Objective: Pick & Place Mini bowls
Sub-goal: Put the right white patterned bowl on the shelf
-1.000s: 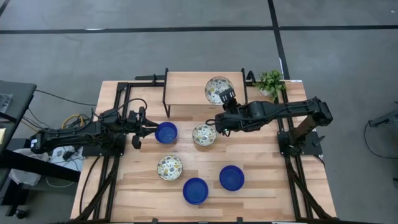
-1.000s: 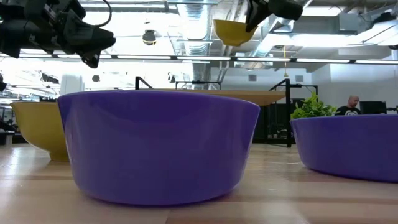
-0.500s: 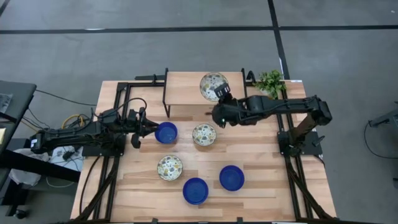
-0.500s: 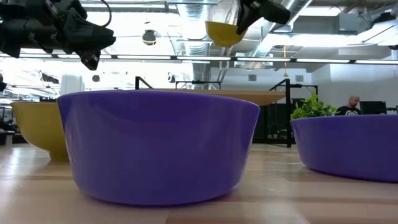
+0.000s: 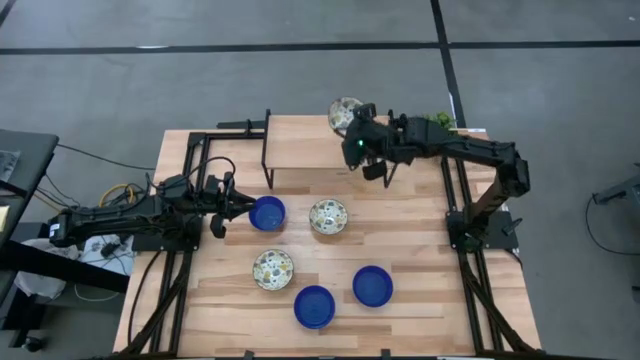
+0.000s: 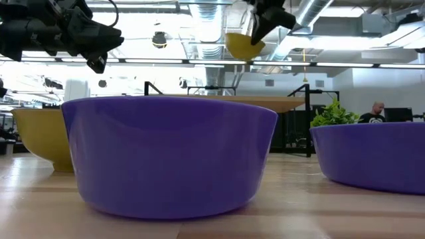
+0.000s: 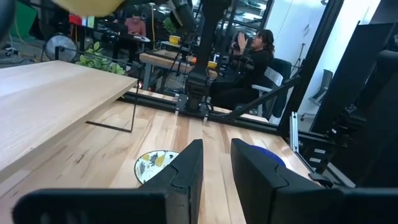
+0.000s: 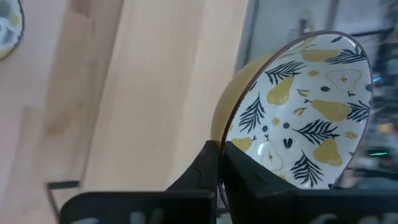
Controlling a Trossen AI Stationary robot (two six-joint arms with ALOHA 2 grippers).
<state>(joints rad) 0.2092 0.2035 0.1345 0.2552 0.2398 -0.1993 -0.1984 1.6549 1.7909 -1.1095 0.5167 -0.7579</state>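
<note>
My right gripper (image 5: 352, 120) is shut on a patterned mini bowl (image 5: 343, 109), white inside with yellow pears and dark leaves, yellow outside, above the far edge of the raised wooden shelf (image 5: 310, 150). My left gripper (image 5: 235, 207) hovers narrowly open beside a blue bowl (image 5: 267, 212), well above the table in the low view (image 6: 99, 50). On the table stand two more patterned bowls (image 5: 328, 216) (image 5: 273, 268) and three blue ones (image 5: 315, 306) (image 5: 372, 285), each on its base. My right gripper (image 8: 222, 163) pinches the patterned bowl's rim (image 8: 221, 146), one finger inside the bowl and one on its yellow outer wall. The bowl is lifted clear and roughly upright, its opening facing mostly up.
The shelf stands on a black frame (image 5: 268, 150) at the table's far side. A small green plant (image 5: 435, 130) sits at the far right corner. Black rails run along both table sides. People sit in the room beyond (image 7: 255, 62) (image 6: 376, 111).
My right gripper has carried the patterned bowl toward the table's far edge, from over the shelf's near part to over its far edge. It has turned as it went, and the bowl has stayed roughly upright. The left arm has kept still.
</note>
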